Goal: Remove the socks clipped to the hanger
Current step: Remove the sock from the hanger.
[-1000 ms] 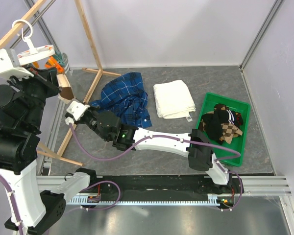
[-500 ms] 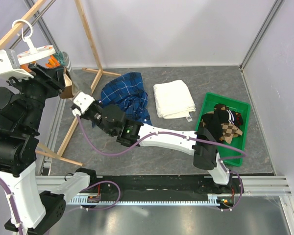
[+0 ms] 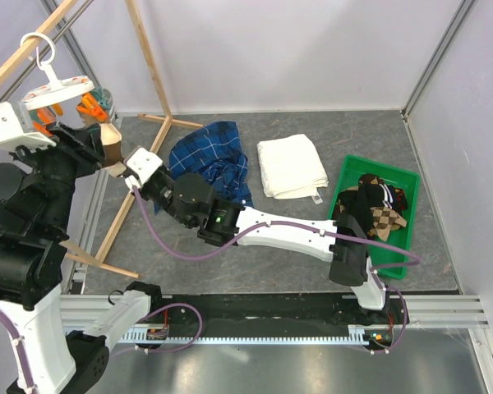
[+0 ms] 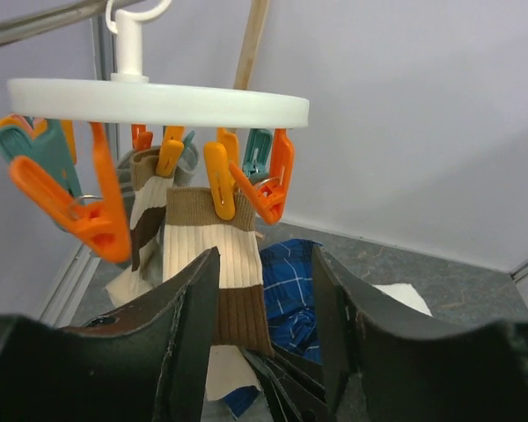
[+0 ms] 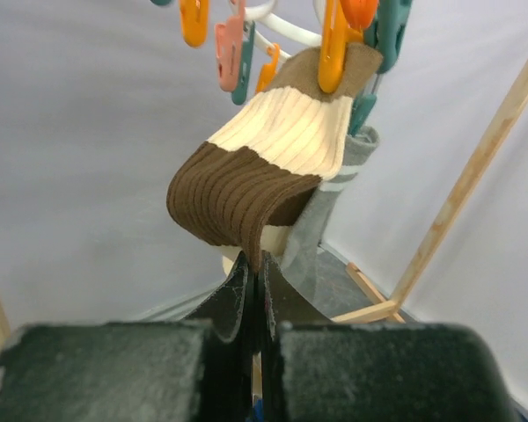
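The white round hanger (image 4: pixel 158 101) hangs from the rack with orange and teal pins under it. An orange pin (image 4: pixel 218 183) holds a tan, cream and brown striped sock (image 4: pixel 213 255). My right gripper (image 5: pixel 253 272) is shut on that sock's brown lower edge (image 5: pixel 238 207) and pulls it out sideways. My left gripper (image 4: pixel 262 308) is open just below the hanger, and the sock hangs beyond its fingers without touching them. A second striped sock (image 4: pixel 141 220) and a grey sock (image 5: pixel 321 229) hang behind. In the top view the left gripper is by the hanger (image 3: pixel 59 86) and the right one is apart from it, to the right.
Wooden rack poles (image 3: pixel 152 70) stand around the hanger. A blue plaid shirt (image 3: pixel 209 164) and a folded white towel (image 3: pixel 289 164) lie on the table. A green bin (image 3: pixel 345 168) at the right holds several socks (image 3: pixel 376 209).
My left gripper has opened and drawn back from the hanger's pins. My right gripper has moved up and right, still shut on the striped sock.
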Controlling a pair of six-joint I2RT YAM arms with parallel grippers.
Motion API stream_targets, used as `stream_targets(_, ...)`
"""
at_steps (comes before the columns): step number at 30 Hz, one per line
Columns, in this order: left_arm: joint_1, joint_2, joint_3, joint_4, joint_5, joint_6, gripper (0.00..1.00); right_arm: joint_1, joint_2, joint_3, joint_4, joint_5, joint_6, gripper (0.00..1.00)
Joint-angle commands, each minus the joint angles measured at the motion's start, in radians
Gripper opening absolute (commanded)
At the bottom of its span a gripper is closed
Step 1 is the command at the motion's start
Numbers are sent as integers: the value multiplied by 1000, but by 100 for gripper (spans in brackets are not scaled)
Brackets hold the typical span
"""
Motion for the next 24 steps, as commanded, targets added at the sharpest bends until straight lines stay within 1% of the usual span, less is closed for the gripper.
stream_targets(1,-1,-32,55,11,-41,5,52,42,-47,54,57,6,60,0)
stream_targets(4,-1,-21,81,-1,-61,20,52,54,-41,56,69,-45,54,0)
stream_targets(6,-1,-12,85,-3,-64,32,52,45,30,103,62,10,7,0)
stream_targets(8,-1,5,87,-3,-86,35,52,40,97,201,-24,48,0,0)
stream_targets(9,-1,10,89,-3,-93,25,52,40,102,215,-37,65,16,0)
stream_targets(10,-1,17,93,-3,-86,19,52,40,97,215,-37,46,25,0)
stream_targets(13,-1,54,139,-20,-20,3,52,40,50,111,49,26,20,0)
stream_targets(15,-1,65,156,-30,8,-11,52,37,41,83,42,27,7,0)
stream_targets(18,-1,56,127,17,139,-17,52,37,31,72,25,6,-18,0)
stream_targets(19,-1,57,116,34,219,-18,52,37,21,45,52,-7,-14,0)
stream_targets(21,-1,78,119,57,306,-31,52,39,8,14,87,-27,-13,0)
stream_targets(24,-2,118,154,56,333,-43,52,39,4,-6,114,-56,-24,0)
